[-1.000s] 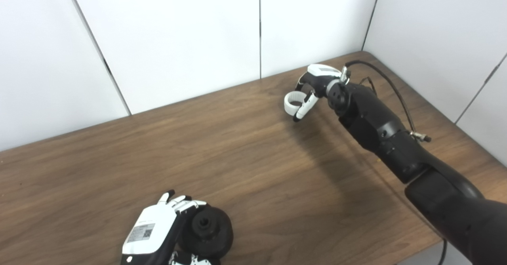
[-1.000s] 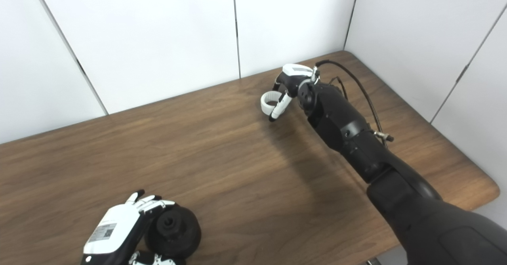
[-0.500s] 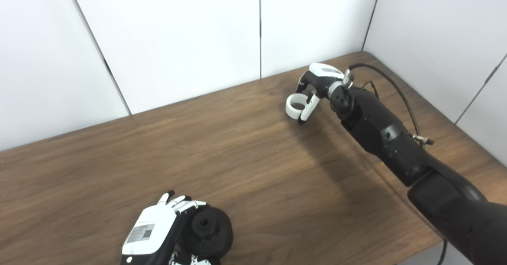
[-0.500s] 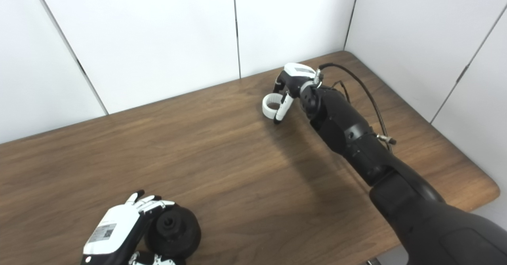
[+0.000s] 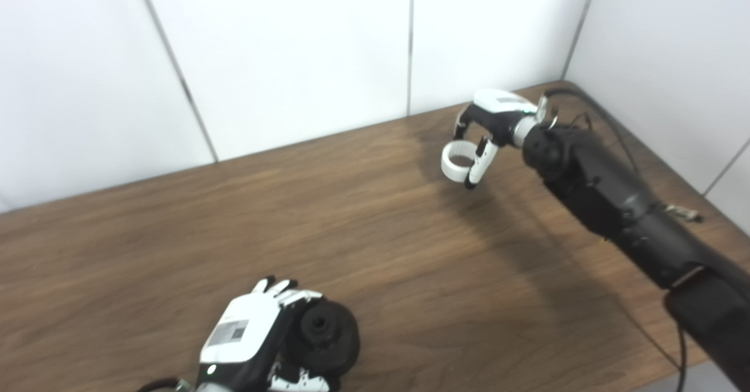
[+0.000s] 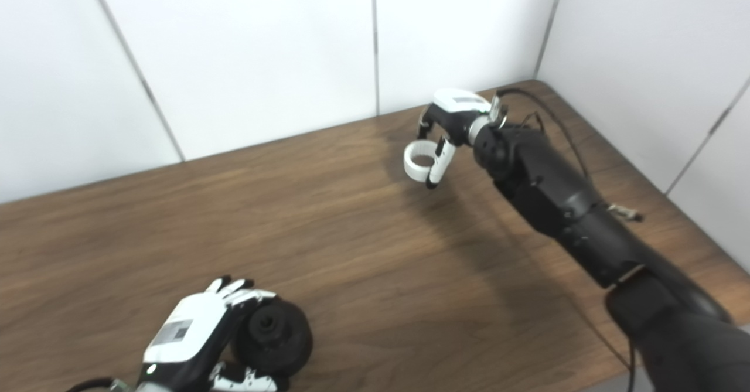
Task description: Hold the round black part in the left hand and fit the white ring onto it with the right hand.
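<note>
The right hand (image 5: 489, 125) pinched the light, rigid-looking white ring (image 5: 458, 162) by its rim in closed fingers, while the left hand (image 5: 246, 339), low over the desk (image 5: 176, 234), gripped the heavier-looking round black part (image 5: 325, 333).

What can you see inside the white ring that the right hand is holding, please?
Through the white ring only brown table shows; its opening is empty. The right hand grips its right side, so fingers cover that part of the band. The round black part sits near the table's near edge in the left hand.

Left hand (image 6: 193, 336): near edge of the brown wooden table (image 6: 351, 275), clasping the round black part (image 6: 270, 336).
Right hand (image 6: 448, 131): near far right corner, pinching the white plastic ring (image 6: 418, 163).
</note>
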{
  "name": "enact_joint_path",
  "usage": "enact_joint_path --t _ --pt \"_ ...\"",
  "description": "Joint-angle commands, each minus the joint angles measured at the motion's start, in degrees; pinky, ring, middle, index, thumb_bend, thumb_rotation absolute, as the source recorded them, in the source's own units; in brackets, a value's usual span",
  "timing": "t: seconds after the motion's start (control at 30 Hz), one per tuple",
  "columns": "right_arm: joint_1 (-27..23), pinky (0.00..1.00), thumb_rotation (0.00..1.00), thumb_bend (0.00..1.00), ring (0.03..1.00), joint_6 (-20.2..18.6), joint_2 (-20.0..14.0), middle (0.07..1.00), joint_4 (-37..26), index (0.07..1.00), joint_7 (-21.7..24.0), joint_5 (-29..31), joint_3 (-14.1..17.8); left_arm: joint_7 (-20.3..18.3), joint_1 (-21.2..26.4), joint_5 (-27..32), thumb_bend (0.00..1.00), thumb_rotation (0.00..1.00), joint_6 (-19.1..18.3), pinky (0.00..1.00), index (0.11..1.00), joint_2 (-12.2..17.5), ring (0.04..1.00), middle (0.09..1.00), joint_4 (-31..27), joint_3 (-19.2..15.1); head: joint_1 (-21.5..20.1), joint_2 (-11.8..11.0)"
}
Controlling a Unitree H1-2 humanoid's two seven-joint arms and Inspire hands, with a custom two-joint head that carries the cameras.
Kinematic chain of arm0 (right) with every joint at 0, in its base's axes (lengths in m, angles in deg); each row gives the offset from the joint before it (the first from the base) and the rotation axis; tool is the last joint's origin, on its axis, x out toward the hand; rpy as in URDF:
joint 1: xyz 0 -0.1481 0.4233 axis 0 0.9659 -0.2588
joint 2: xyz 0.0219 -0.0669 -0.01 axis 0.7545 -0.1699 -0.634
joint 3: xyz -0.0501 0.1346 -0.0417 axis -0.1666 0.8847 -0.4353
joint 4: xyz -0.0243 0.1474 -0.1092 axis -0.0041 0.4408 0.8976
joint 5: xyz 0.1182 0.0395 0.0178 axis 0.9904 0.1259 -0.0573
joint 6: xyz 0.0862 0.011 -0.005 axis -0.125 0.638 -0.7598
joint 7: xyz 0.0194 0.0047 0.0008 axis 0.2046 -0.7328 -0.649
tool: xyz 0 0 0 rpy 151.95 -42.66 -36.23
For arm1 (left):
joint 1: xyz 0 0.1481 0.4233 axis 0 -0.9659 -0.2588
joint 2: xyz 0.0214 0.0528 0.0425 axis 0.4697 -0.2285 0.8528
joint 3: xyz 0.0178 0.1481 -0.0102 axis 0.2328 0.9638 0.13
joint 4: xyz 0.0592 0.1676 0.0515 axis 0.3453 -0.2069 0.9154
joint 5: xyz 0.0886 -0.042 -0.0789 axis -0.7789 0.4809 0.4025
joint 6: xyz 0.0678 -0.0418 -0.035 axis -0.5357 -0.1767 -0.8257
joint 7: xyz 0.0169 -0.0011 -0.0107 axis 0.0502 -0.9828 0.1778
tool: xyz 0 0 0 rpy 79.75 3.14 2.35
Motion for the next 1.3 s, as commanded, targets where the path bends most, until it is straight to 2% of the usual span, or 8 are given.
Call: enact_joint_path --t 0.0,0.27,0.53,0.6,0.77,0.9,1.1,1.27 --pt "-2.4 1.00 0.14 0.52 0.895 -0.9 -1.4 0.792 -5.5 0.483 3.5 1.5 0.9 -3.5 -1.0 -2.8 0.53 0.06 -1.0 1.00 0.480 0.4 0.909 0.792 1.2 1.4 0.7 0.4" --pt "-1.8 1.00 0.14 0.53 0.896 -1.6 1.3 0.790 -21.5 0.483 14.6 0.4 -0.1 -3.7 -0.6 -3.6 0.53 0.06 -1.2 1.00 0.479 -1.0 0.909 0.788 1.6 1.8 4.6 2.9" --pt "0.6 1.00 0.14 0.53 0.888 -1.0 4.7 0.790 -30.0 0.482 18.7 -0.7 -2.4 -4.7 0.0 -5.1 0.53 0.06 -1.9 1.00 0.479 -2.3 0.910 0.789 1.1 2.3 8.2 5.7" --pt "1.1 1.00 0.14 0.53 0.880 -0.7 5.6 0.786 -32.1 0.482 19.5 -0.5 -3.2 -5.7 0.3 -5.6 0.53 0.06 -2.5 1.00 0.479 -2.7 0.915 0.795 0.9 2.5 9.5 7.0" --pt "1.6 1.00 0.14 0.53 0.884 -0.9 7.3 0.784 -35.4 0.481 21.4 -0.6 -4.2 -7.7 1.2 -6.9 0.53 0.06 -3.4 1.00 0.479 -3.6 0.920 0.803 0.7 2.8 11.6 9.1" --pt "2.2 1.00 0.14 0.53 0.873 0.5 8.6 0.778 -36.9 0.481 22.2 -1.2 -5.7 -8.5 1.6 -7.4 0.53 0.06 -3.9 1.00 0.479 -4.7 0.923 0.804 0.8 2.4 12.5 10.7" --pt "3.6 1.00 0.14 0.53 0.875 0.5 10.5 0.774 -38.5 0.481 23.3 -2.0 -6.7 -9.7 2.1 -7.9 0.53 0.06 -4.3 1.00 0.479 -5.2 0.935 0.812 0.5 2.1 12.9 12.0" --pt "5.1 1.00 0.14 0.53 0.874 3.1 12.1 0.769 -38.1 0.481 22.1 -2.6 -7.2 -9.7 2.1 -7.6 0.53 0.06 -4.6 1.00 0.479 -5.6 0.937 0.815 0.4 1.8 12.7 12.6"
